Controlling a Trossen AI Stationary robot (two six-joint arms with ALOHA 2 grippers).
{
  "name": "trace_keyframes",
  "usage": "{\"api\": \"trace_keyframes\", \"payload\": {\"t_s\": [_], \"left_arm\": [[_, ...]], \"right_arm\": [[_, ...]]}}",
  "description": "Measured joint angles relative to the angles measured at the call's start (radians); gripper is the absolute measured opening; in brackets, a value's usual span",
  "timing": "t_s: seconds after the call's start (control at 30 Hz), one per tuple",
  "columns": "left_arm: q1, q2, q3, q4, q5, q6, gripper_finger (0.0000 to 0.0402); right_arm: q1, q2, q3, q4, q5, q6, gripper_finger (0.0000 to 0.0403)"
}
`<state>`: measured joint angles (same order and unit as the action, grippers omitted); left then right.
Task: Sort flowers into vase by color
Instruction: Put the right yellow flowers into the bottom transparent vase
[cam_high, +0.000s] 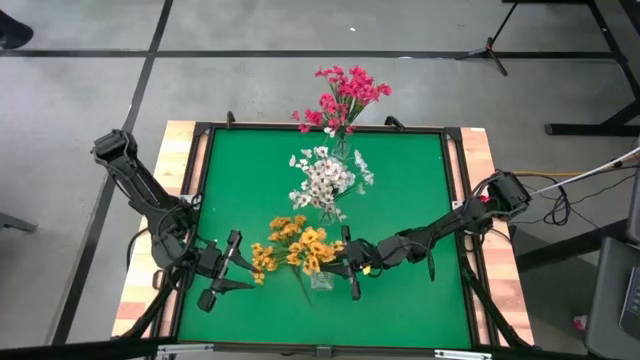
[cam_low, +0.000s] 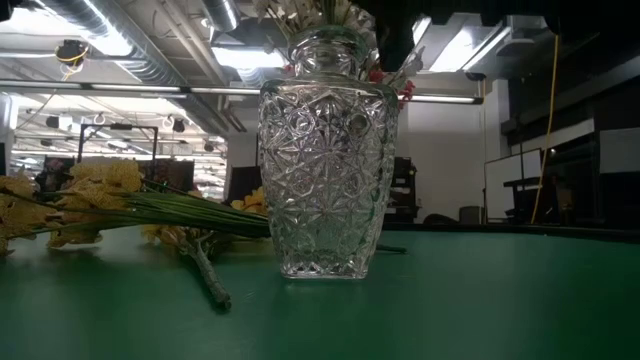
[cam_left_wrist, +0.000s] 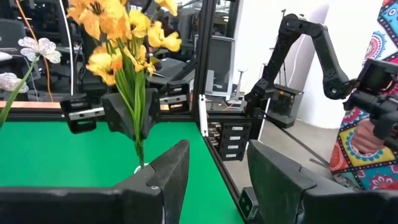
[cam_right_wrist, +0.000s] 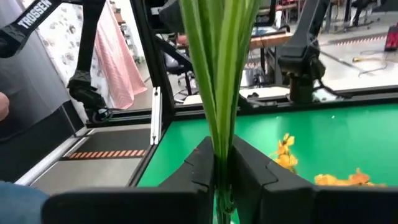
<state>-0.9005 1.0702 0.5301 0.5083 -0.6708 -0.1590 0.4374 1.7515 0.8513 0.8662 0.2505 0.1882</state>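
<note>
My right gripper (cam_high: 342, 268) (cam_right_wrist: 221, 155) is shut on a bunch of yellow-orange sprigs (cam_high: 300, 240) (cam_left_wrist: 121, 37) beside the near glass vase (cam_high: 320, 280) (cam_low: 325, 160). More yellow sprigs (cam_high: 262, 262) (cam_low: 90, 195) lie flat on the green mat to the vase's left. A vase of white flowers (cam_high: 325, 180) stands mid-table. A vase of magenta flowers (cam_high: 340, 100) stands at the far edge. My left gripper (cam_high: 238, 268) (cam_left_wrist: 217, 155) is open, left of the loose sprigs, touching nothing. My right gripper pinches the bundled green stems (cam_right_wrist: 221, 118) between its two fingers, below the blossoms. The fingers come level from the table's right side and lie across the stems. The bunch stands upright and lifted, with the stem ends (cam_left_wrist: 140, 155) hanging below the fingers.
The green mat (cam_high: 410, 190) sits in a raised dark frame with wooden borders. Open mat lies to either side of the row of vases. A person's hand and patterned cloth show beyond the table's near edge.
</note>
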Motion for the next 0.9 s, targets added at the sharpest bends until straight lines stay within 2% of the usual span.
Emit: {"api": "trace_keyframes", "payload": {"t_s": [0.2, 0.9], "left_arm": [[0.000, 0.000, 0.000, 0.000, 0.000, 0.003, 0.0159], [0.000, 0.000, 0.000, 0.001, -0.020, 0.002, 0.0159]], "right_arm": [[0.000, 0.000, 0.000, -0.027, -0.042, 0.024, 0.0058], [0.000, -0.013, 0.000, -0.088, -0.061, 0.057, 0.0191]]}}
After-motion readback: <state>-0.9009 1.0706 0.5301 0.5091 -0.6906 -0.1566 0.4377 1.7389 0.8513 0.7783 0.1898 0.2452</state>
